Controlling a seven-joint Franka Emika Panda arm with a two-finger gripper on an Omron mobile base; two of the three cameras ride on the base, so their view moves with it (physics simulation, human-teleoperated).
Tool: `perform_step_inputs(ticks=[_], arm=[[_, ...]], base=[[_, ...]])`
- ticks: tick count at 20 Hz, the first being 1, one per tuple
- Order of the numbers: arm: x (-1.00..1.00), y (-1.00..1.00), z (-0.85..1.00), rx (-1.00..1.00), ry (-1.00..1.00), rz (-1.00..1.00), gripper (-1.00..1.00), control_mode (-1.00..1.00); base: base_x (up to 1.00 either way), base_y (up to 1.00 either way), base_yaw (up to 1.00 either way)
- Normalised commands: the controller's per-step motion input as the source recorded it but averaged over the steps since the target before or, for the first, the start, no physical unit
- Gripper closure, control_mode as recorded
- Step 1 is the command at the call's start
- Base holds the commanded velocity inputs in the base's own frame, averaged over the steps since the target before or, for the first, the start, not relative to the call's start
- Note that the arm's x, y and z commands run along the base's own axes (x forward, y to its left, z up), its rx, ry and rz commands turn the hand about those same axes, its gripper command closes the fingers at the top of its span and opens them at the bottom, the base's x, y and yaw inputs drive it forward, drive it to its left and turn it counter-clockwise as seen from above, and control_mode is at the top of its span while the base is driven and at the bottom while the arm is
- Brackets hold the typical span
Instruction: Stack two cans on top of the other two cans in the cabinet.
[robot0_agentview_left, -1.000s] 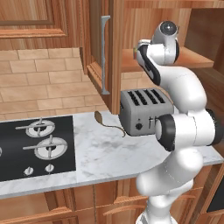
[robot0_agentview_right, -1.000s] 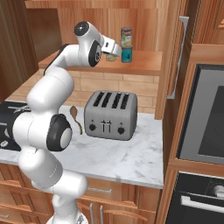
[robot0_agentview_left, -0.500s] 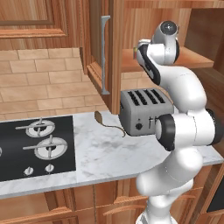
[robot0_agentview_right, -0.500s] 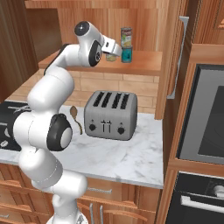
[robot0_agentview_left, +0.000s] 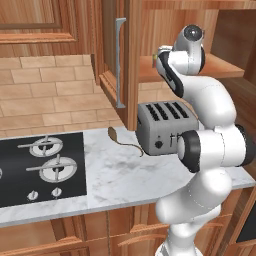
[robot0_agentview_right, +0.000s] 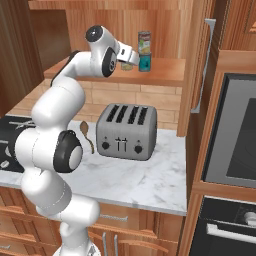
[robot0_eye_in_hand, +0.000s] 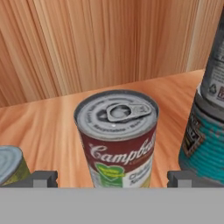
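On the plank shelf (robot0_eye_in_hand: 52, 122) of the cabinet (robot0_agentview_right: 165, 75) stands a tin (robot0_eye_in_hand: 116, 135) with a silver pull-tab top and a red-over-pale label bearing a green patch. My gripper (robot0_eye_in_hand: 111, 179) is open, one dark fingertip (robot0_eye_in_hand: 43, 178) on each side of this tin with gaps. To the right the teal-blue can (robot0_eye_in_hand: 205, 144) carries a pale-labelled tin (robot0_eye_in_hand: 214, 74) stacked on it, also seen as a stacked tin (robot0_agentview_right: 144, 42) on the teal can (robot0_agentview_right: 145, 62). At the left edge shows another tin (robot0_eye_in_hand: 8, 166), silver top and olive-yellow side. My gripper (robot0_agentview_right: 131, 62) reaches into the shelf.
The cabinet door (robot0_agentview_left: 112, 60) with its grey bar handle (robot0_agentview_left: 120, 62) stands open left of the arm. A grey toaster (robot0_agentview_right: 126, 131) and a wooden spoon (robot0_agentview_right: 85, 129) sit on the marble counter (robot0_agentview_right: 145, 180). A stove (robot0_agentview_left: 40, 165) lies at left, an oven (robot0_agentview_right: 235, 135) at right.
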Motion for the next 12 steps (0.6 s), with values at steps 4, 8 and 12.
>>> perform_step_inputs(ticks=[4,8,12], arm=[[0.05,0.00,-0.16,0.00,0.00,0.00,-1.00,-1.00],[0.07,0.00,-0.16,0.00,0.00,0.00,-1.00,-1.00],[0.08,0.00,-0.22,0.00,0.00,0.00,-1.00,-1.00]], base=[[0.00,0.00,0.00],[0.00,0.00,0.00],[0.00,0.00,0.00]])
